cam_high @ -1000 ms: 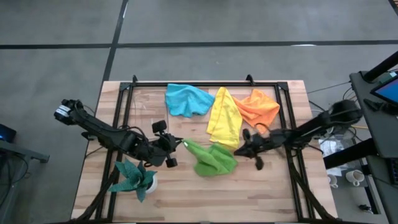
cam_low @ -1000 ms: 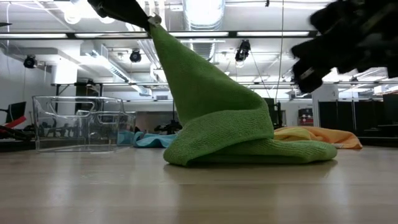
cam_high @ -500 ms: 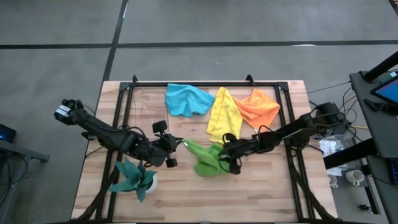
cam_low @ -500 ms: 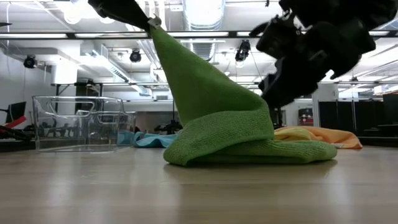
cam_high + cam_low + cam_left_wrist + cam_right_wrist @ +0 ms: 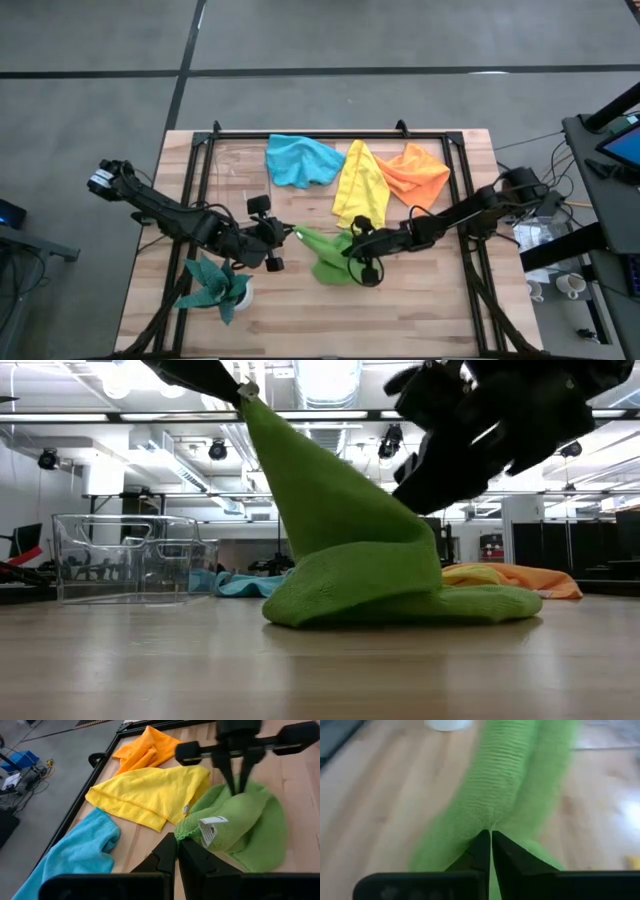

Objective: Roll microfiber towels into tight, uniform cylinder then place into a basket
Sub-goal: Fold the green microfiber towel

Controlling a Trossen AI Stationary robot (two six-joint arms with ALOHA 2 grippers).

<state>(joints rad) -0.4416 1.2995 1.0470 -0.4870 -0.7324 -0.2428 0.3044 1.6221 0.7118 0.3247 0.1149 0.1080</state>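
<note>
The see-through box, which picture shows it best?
The low view: the basket stands in plain side view on the table's left, with nothing in it. In the high view its clear walls barely show against the wood. Of the wrist views, only the right one shows a blurred part of it.

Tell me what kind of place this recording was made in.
Probably a robotics lab or workshop in an industrial-style room: exposed ceiling ducts and track lights overhead, bare concrete floor around a wooden table with a black metal frame, and a cabled equipment stand alongside.
</note>
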